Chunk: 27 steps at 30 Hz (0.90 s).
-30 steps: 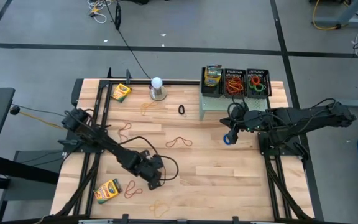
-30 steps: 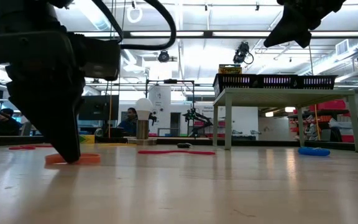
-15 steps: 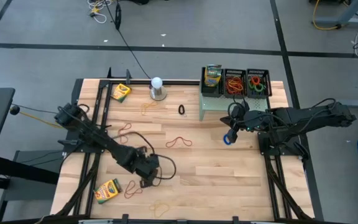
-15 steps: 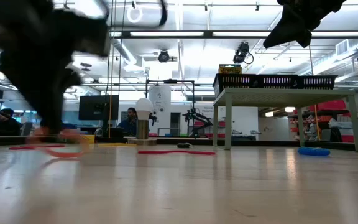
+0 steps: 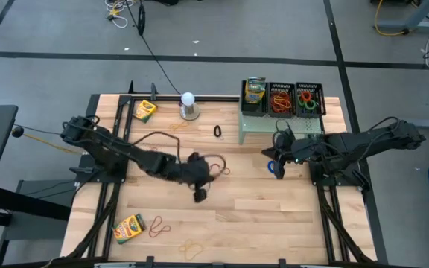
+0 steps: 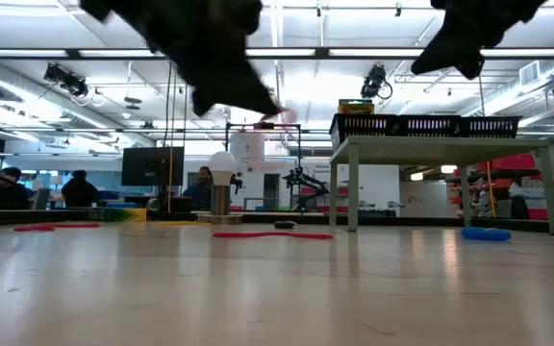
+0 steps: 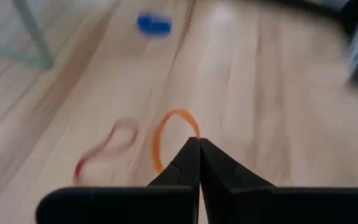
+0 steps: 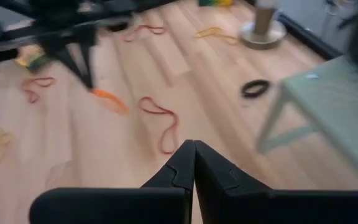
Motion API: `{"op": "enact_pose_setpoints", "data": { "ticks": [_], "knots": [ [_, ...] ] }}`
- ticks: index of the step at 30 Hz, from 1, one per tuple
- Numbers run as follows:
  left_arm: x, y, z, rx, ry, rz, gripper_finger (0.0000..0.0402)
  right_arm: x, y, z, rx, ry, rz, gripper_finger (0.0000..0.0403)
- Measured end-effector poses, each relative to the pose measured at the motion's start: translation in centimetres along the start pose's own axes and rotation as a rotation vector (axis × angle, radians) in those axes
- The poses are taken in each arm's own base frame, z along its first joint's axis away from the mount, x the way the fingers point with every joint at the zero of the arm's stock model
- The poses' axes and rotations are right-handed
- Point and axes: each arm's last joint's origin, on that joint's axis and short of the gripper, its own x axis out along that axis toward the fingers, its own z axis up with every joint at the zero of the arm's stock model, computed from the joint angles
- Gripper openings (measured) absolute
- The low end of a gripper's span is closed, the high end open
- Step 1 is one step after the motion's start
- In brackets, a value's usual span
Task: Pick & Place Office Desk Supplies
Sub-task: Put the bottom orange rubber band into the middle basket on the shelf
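Orange band (image 7: 169, 134) pinched in the left gripper (image 7: 197, 144), fingers pressed together on it, loop hanging off the tips. Gripper is up off the table near the middle (image 5: 202, 190); in the low view the band shows as a faint blur at its tip (image 6: 275, 116).

Red band (image 5: 214, 170) lies flat on the wood just beside that gripper; the left wrist view has it next to the orange loop (image 7: 104, 149). Blue band (image 5: 272, 167) lies under the right gripper's area, near the riser (image 5: 255, 128) leg. Black band (image 5: 217, 131) sits between the lamp ball (image 5: 188, 98) and the riser.

More bands: yellow (image 5: 177, 126) by the ball's base, red (image 5: 149, 155) on the left side, red (image 5: 160, 226) and yellow (image 5: 191, 246) at the near edge.

Crayon boxes: one (image 5: 144, 110) at the far left corner, one (image 5: 129, 227) near left, one (image 5: 255, 91) in the leftmost basket (image 5: 253, 106) on the riser. The other two baskets (image 5: 281, 98) (image 5: 310, 98) hold bands.

Right gripper (image 5: 281, 161) waits beside the riser, fingers pressed together, holding nothing.
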Motion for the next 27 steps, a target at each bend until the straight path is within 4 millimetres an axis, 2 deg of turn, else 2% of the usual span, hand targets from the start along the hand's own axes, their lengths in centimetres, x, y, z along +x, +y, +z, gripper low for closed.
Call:
{"op": "enact_pose_setpoints", "data": {
  "ticks": [4, 6, 9, 18, 21, 27],
  "knots": [
    [1.2, 2.2, 0.1, -0.088, -0.141, -0.133, 0.0002, 1.9, 0.9, -2.4, 0.046, -0.086, 0.106, 0.0025],
    [1.5, 3.2, -0.5, -0.112, -0.142, -0.183, 0.0002, 2.7, 1.3, -3.5, 0.079, -0.132, 0.148, 0.0039],
    [1.5, 3.8, -0.1, -0.125, -0.161, -0.249, 0.0002, 3.6, 1.7, -4.2, 0.109, -0.201, 0.152, 0.0069],
    [1.9, 5.8, 0.3, -0.113, -0.155, -0.311, 0.0002, 7.9, 3.3, -4.9, -0.086, -0.117, 0.05, 0.0152],
    [1.9, 6.2, 0.7, -0.118, -0.174, -0.328, 0.0002, 9.4, 4.0, -5.0, -0.16, -0.093, 0.022, 0.0161],
    [1.9, 6.4, 0.8, -0.124, -0.181, -0.328, 0.0002, 11.6, 5.4, -3.8, -0.244, -0.164, -0.067, 0.0162]
  ]
}}
